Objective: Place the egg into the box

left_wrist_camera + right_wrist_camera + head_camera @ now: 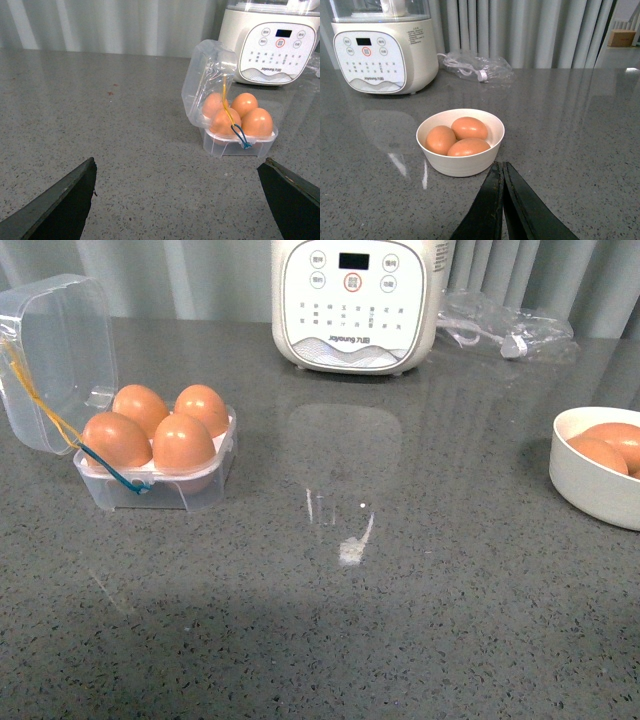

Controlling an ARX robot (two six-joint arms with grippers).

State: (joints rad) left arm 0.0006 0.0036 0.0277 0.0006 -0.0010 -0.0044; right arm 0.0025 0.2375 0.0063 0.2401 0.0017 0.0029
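Grey speckled stone countertop (420, 630) carries a cream-white electric cooker (352, 302) at its far edge, against the curtain. In front of the cooker and well to its left stands the clear plastic four-slot egg box (130, 495), its hinged clear lid (50, 350) tipped open on the side away from the cooker, with a yellow band (35, 395) and a blue band (118, 478) hanging at its front left corner. Four smooth orange-brown eggs (183, 443) fill all its slots. In front of the cooker and well to its right sits a round white bowl (460, 167) holding three more like eggs (469, 128). A crumpled clear plastic bag (505, 328) lies just right of the cooker. The left gripper (178, 165) faces the box with jaws spread wide, empty; the right gripper (501, 167), near the bowl, has its jaws pressed together on nothing.
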